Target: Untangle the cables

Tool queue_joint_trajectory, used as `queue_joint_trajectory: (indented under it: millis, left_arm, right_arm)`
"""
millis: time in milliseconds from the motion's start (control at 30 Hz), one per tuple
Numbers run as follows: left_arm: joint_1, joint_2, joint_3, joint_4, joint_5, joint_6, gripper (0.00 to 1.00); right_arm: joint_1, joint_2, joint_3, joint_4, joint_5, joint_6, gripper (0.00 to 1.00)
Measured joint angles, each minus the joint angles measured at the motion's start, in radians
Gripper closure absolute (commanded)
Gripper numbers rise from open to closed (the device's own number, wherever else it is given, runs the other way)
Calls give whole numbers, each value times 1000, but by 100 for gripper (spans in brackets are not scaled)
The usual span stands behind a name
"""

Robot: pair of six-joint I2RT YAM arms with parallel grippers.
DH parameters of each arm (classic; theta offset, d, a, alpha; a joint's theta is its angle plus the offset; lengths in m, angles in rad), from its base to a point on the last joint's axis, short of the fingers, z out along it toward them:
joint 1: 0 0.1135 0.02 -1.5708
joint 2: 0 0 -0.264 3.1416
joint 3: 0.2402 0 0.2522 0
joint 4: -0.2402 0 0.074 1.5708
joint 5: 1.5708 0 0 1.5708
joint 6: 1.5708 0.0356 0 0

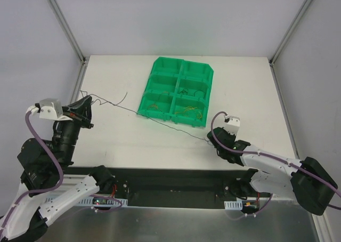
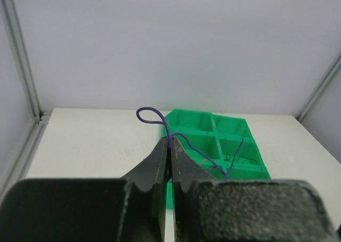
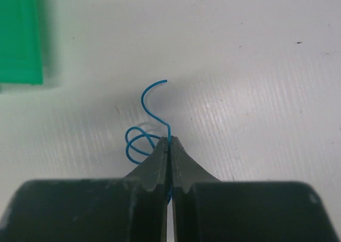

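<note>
A thin dark cable line (image 1: 176, 129) stretches taut across the table from my left gripper (image 1: 85, 104) to my right gripper (image 1: 211, 140), passing the green tray's front edge. In the left wrist view my left gripper (image 2: 170, 142) is shut on a purple cable (image 2: 151, 111) that loops above the tips and trails right over the tray. In the right wrist view my right gripper (image 3: 169, 140) is shut on a blue cable (image 3: 147, 100) just above the table; the cable curls in loops to the left of the tips. Where the two cables cross is not visible.
A green compartment tray (image 1: 151, 83) holding small bits of wire lies at the back middle of the white table; it also shows in the left wrist view (image 2: 233, 126) and the right wrist view (image 3: 21, 39). Frame posts stand at the back corners.
</note>
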Motion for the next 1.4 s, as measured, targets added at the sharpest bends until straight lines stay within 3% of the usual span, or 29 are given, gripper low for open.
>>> queue_joint_trajectory:
  millis: [333, 633, 733, 900, 967, 1067, 1233, 1400]
  left_arm:
    - [0, -6, 114, -19, -175, 186, 100]
    - [0, -4, 140, -20, -261, 259, 100]
    - [0, -2, 159, -18, -257, 262, 100]
    - [0, 54, 184, -61, -167, 172, 100]
    - [0, 108, 186, -93, -123, 133, 100]
    - [0, 229, 187, -150, -47, 66, 100]
    - [0, 377, 188, -238, 67, -24, 100]
    - [0, 404, 192, -298, 168, -103, 100]
  right_arm:
    - [-95, -11, -11, -27, -1, 60, 100]
    - [-146, 10, -11, -91, 6, 117, 100]
    - [-159, 5, -8, -92, 5, 102, 89]
    - [-160, -32, 39, -73, -44, -6, 53]
    - [-160, -58, 69, -70, -85, -72, 34]
    - [-160, -106, 113, -70, -151, -166, 19]
    - [-160, -196, 179, -97, -234, -304, 16]
    - [-160, -230, 198, -100, -314, -374, 16]
